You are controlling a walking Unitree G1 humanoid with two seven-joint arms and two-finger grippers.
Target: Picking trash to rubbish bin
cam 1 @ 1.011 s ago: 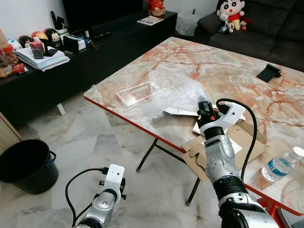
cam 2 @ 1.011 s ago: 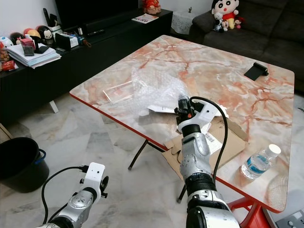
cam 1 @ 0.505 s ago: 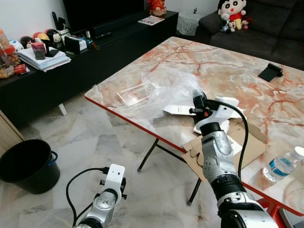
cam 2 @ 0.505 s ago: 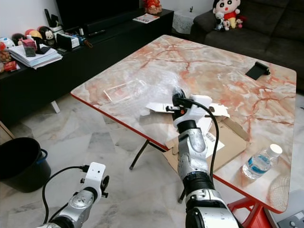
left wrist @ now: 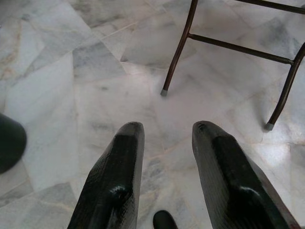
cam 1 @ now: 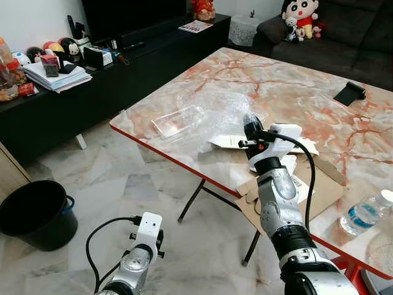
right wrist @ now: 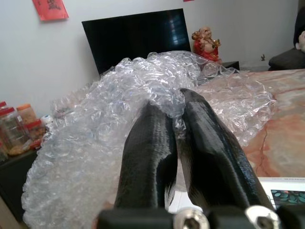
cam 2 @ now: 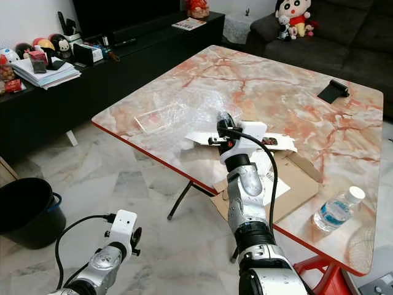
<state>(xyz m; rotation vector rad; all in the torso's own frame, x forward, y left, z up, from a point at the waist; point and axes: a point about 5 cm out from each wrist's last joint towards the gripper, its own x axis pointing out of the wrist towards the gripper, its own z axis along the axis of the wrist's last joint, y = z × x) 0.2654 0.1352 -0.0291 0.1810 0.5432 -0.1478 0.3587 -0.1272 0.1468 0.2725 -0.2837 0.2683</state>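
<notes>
Pink marble counter (cam 1: 319, 98) is strewn with trash. Clear crinkly bubble wrap (right wrist: 119, 95) is pinched between the right gripper's (right wrist: 177, 102) pressed-together fingers. Next it must be lifted and carried to the round black bin (cam 1: 34, 212), far below. Left gripper (left wrist: 164, 138) is spread, idle.

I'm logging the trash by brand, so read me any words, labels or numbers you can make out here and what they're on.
No text is legible.
Clear plastic water bottle: blue label, too small to read.
White printed paper sheet beside the right gripper: print blurred.
Red paper on the wall: marks too blurred.
Flattened brown cardboard box: white sticker unreadable.
</notes>
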